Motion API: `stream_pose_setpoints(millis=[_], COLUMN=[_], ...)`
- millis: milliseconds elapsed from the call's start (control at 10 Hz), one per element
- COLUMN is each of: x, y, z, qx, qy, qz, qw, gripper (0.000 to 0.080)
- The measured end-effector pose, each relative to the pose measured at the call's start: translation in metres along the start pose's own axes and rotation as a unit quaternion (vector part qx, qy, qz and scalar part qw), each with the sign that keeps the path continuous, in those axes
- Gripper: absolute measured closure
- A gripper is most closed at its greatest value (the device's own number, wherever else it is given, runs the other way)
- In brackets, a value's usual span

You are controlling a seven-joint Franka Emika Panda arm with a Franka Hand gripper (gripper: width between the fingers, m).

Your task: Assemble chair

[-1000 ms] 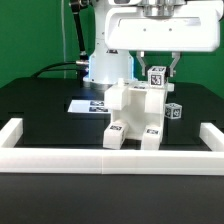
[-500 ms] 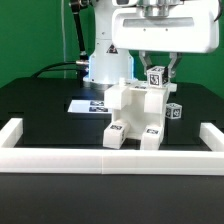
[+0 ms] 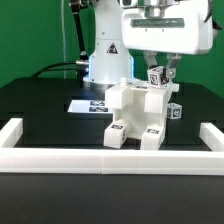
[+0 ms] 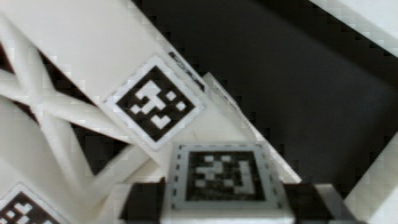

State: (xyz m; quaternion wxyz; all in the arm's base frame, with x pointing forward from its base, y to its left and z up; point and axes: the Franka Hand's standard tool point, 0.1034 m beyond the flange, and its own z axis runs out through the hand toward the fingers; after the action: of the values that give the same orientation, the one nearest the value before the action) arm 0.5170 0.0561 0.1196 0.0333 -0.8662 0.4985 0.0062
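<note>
The partly built white chair (image 3: 135,118) stands in the middle of the black table, with tagged legs toward the front. My gripper (image 3: 158,70) hangs over its upper right corner, as the exterior view shows it. It is shut on a small white tagged chair part (image 3: 157,77), which sits at the top of the assembly. In the wrist view the tagged part (image 4: 217,172) lies between my dark pads (image 4: 146,196), with slanted white chair panels (image 4: 157,100) beyond it. I cannot tell whether the part is seated in the chair.
Another small tagged white piece (image 3: 175,111) sits just to the exterior view's right of the chair. The marker board (image 3: 86,104) lies flat behind on the left. A low white border rail (image 3: 110,160) runs along the front and both sides.
The wrist housing has turned in place. The held part has turned with it, and the chair has shifted slightly.
</note>
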Motion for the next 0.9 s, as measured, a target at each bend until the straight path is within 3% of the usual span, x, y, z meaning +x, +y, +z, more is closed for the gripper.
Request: stream_pose_setpoints(millis=[300, 500, 900], x=[0.0000, -0.0003, -0.0006], y=[0.0001, 0.0007, 0.0007], z=[0.0003, 0.0017, 0.0019], qx=[0.000, -0.002, -0.003], qy=[0.000, 0.000, 0.000], qz=[-0.009, -0.031, -0.206], qw=[1.000, 1.000, 0.979], gripper=[0.0509, 0.0200, 0.0151])
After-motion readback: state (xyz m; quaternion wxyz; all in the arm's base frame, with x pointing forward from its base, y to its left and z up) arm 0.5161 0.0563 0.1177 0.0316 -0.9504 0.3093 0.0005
